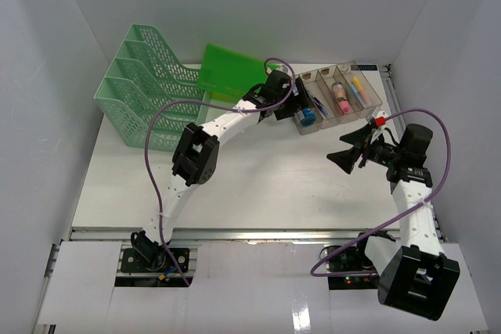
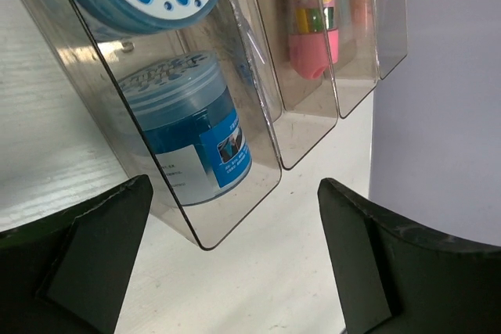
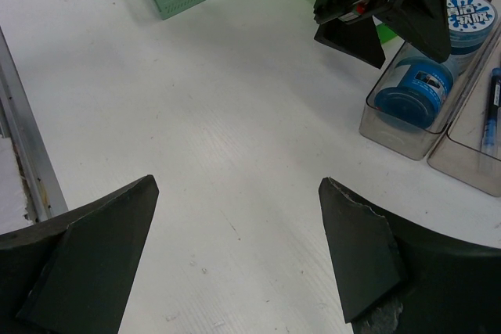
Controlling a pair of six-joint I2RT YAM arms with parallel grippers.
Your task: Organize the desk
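Note:
The desk (image 1: 258, 185) is a white tabletop with metal rail edges. A clear compartmented tray (image 1: 376, 88) stands at its back right. It holds two blue jars (image 1: 307, 119), pens, and pink and yellow markers (image 1: 341, 98). My left gripper (image 1: 296, 109) is open and empty, low over the desk at the tray's left end. In the left wrist view (image 2: 235, 189) the lower blue jar (image 2: 192, 127) shows behind the tray wall (image 2: 266, 138). My right gripper (image 1: 340, 152) is open and empty in front of the tray, over bare desk (image 3: 239, 185).
A mint-green mesh file rack (image 1: 145, 91) stands at the back left, with a green folder (image 1: 227, 72) beside it. White walls close in three sides. The right wrist view shows the left gripper (image 3: 368, 13), the tray (image 3: 391, 134) and the desk rail (image 3: 23, 138).

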